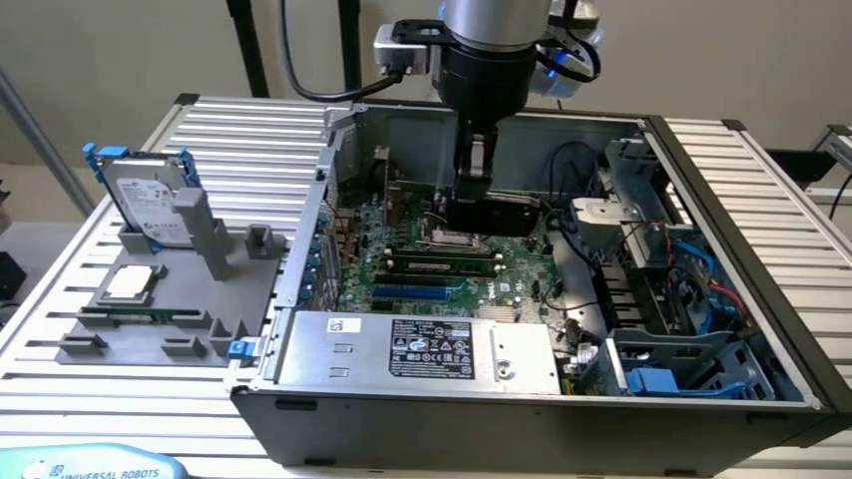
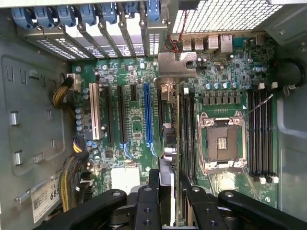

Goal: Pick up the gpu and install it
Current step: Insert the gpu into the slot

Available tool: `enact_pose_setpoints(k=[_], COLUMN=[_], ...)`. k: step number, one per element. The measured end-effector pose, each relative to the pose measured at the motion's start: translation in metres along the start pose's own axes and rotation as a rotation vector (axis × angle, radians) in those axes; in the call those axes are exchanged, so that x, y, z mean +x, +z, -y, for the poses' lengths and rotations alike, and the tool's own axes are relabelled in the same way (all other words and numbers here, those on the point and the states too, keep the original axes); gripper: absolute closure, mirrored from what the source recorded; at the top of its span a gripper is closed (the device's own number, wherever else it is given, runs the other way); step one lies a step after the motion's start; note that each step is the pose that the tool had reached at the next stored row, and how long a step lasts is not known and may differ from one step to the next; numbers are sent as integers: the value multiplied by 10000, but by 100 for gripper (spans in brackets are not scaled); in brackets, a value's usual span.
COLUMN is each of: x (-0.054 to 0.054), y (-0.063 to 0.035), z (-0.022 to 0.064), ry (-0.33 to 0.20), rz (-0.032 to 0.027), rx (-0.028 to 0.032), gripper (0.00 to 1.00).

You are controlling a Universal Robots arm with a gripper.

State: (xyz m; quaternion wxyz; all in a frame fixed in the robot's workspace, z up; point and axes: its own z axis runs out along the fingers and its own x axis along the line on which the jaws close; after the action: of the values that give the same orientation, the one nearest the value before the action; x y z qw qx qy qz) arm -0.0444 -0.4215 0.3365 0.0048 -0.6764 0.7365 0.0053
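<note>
The black two-fingered pincer (image 2: 175, 194) is pinching the gpu (image 2: 177, 120), a thin flat card with a green circuit board, a black cooler and a silver metal bracket. The card hangs straight down from the fingers, on edge, inside the open grey computer case (image 1: 745, 249), close over the green motherboard (image 2: 230, 96) and apparently not yet seated.

The card's long axis runs parallel to the expansion slots, with its bracket end pointing at the slotted rear wall of the case. The long blue expansion slot (image 2: 147, 112) lies just beside the card, on the side away from the square silver processor socket (image 2: 221, 143), so the offset looks sideways rather than lengthwise.

By count there is one gpu, one arm with one pincer, one blue slot, one white slot (image 2: 93, 112) and one processor socket. On the ribbed worktop (image 1: 54, 384), well away from the pincer, stands one silver hard drive with blue rails (image 1: 144, 200).
</note>
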Motion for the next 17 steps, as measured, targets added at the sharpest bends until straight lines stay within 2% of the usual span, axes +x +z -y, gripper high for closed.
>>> enact_pose_setpoints(k=[7,13,17], x=[73,148,196], y=[116,224,296], z=[-169,-241,-308], ry=[-4,-38,-78], rz=[-1,4,36], rx=[-1,-11,-14], gripper=[73,73,73])
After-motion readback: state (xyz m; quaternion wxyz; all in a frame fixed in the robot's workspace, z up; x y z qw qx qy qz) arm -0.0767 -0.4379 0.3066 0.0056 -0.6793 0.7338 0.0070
